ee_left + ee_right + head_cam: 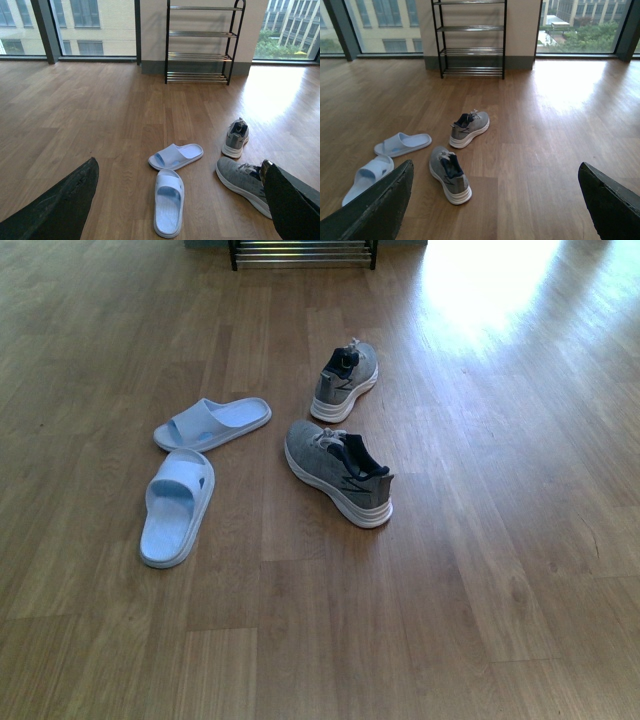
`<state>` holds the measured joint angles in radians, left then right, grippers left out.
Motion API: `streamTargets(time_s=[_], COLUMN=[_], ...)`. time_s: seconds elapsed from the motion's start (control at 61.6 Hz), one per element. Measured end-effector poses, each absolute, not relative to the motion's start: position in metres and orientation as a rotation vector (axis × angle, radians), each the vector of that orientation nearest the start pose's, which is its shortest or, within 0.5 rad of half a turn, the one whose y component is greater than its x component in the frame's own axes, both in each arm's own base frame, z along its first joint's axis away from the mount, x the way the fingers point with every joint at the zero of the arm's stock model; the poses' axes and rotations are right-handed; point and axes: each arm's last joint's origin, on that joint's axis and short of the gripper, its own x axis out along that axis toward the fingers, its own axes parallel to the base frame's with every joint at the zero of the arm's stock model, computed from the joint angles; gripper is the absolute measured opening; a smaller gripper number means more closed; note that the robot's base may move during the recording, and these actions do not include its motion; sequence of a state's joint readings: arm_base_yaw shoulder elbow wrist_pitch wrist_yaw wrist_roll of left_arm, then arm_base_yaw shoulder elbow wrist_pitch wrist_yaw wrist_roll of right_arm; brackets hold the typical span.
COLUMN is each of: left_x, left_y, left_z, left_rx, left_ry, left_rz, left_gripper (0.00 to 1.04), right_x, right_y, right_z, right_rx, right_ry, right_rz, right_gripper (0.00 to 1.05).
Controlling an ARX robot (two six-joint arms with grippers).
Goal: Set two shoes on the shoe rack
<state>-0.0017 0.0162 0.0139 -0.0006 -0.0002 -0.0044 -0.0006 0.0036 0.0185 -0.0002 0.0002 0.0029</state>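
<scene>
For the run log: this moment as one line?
phase: pre-grasp | near grey sneaker: floor | far grey sneaker: floor | shoe rack: no shoes | left gripper: open | right gripper: open

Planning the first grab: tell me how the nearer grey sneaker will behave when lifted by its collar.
The nearer sneaker probably has a soft knit upper that gives under a pinch, while its thick white sole should stay stiff. It looks light for its size. Held by the collar, the toe would likely droop.
</scene>
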Motion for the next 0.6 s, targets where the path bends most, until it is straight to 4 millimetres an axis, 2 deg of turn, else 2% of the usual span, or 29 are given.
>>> streamTargets(time_s=[0.6], left_x=[0.0979], left_y=[-0.0002], left_z=[0.1669], left_rx=[-0.004], left_ry=[0.003], left_rz=[-0.002], left_gripper=[0.95], right_x=[0.0968], right_y=[-0.0001], right_z=[0.1695], right_rx=[0.003], right_ry=[-0.015], right_rz=[-0.001], right_gripper=[0.95])
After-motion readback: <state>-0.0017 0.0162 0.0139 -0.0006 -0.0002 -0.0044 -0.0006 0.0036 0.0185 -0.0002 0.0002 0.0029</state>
